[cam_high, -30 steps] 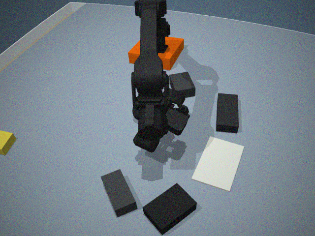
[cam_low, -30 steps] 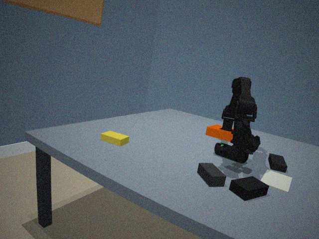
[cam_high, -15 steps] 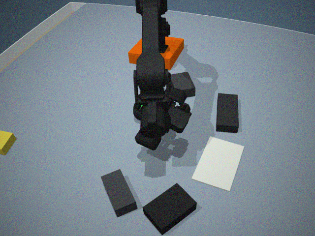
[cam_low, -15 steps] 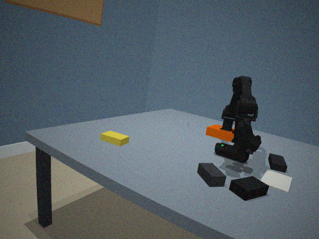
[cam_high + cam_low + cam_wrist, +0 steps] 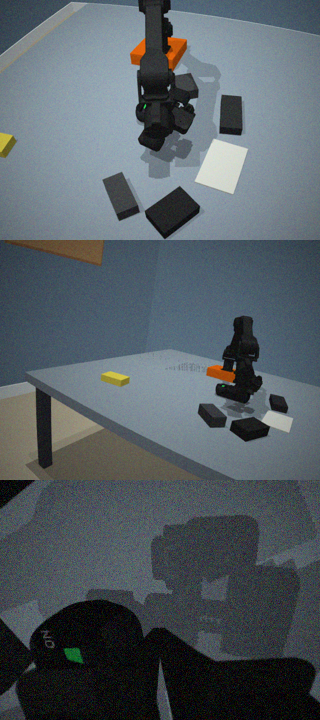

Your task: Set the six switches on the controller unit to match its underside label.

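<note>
The dark controller unit [image 5: 140, 113] [image 5: 220, 390] [image 5: 92, 627] is mostly hidden under and behind the arm. Its rounded end shows at the left of the arm in the top and exterior views. In the wrist view it shows at lower left, just beyond the fingers, with the word ON and one green switch end. The other switches and their numbers cannot be made out, and the label is not visible. My gripper [image 5: 158, 633] is shut and empty, beside or over the unit; the top and exterior views hide its fingertips. Whether it touches the unit cannot be told.
A dark grey block [image 5: 187, 83] lies behind the arm. Other dark modules [image 5: 230, 113] [image 5: 120, 193] [image 5: 171, 210] [image 5: 211, 415] lie right and in front. A white card [image 5: 222, 165] [image 5: 277, 420] lies front right, a yellow block [image 5: 5, 144] [image 5: 115, 378] far left. The arm's base is orange.
</note>
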